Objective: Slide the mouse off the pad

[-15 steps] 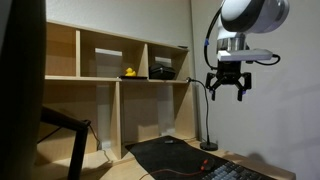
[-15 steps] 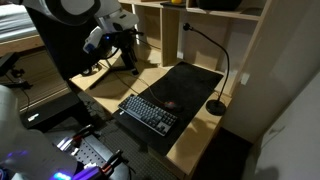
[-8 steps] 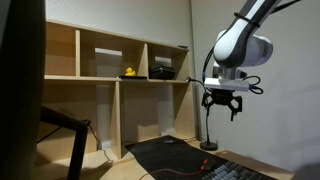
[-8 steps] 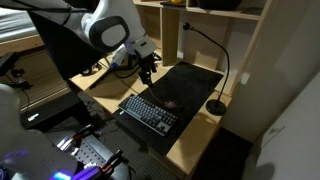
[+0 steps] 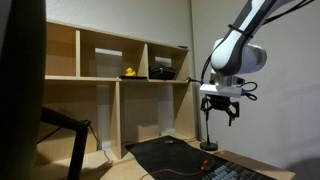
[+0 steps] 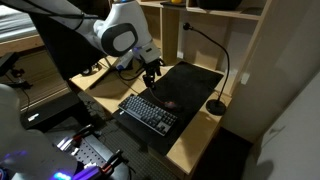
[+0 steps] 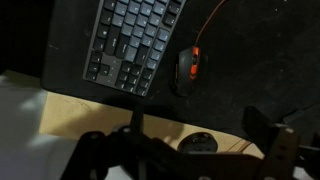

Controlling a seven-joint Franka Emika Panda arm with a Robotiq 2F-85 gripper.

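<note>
My hand (image 5: 221, 114) hangs in the air, well above the counter (image 6: 108, 92). Its fingers are spread wide and there is nothing between them. In the wrist view, an edge of the pad (image 7: 250, 70) lies below me, with a strip of bare wood alongside it. The mouse (image 7: 190, 63) sits on the pad, glowing red, just beside a long edge of the keyboard (image 7: 130, 40) and well apart from my fingers. Bare black mat lies on the side of the mouse away from the keyboard, and more lies between the mouse and the edge under me. A gooseneck desk lamp (image 6: 215, 105) stands at the pad's border, past the mouse. Behind the counter is a wooden shelf unit (image 5: 110, 80). One upper compartment holds a yellow rubber duck (image 5: 129, 72), and the next holds a dark object (image 5: 162, 70) I cannot make out. The room is dim, with a pale wall (image 5: 200, 30).
</note>
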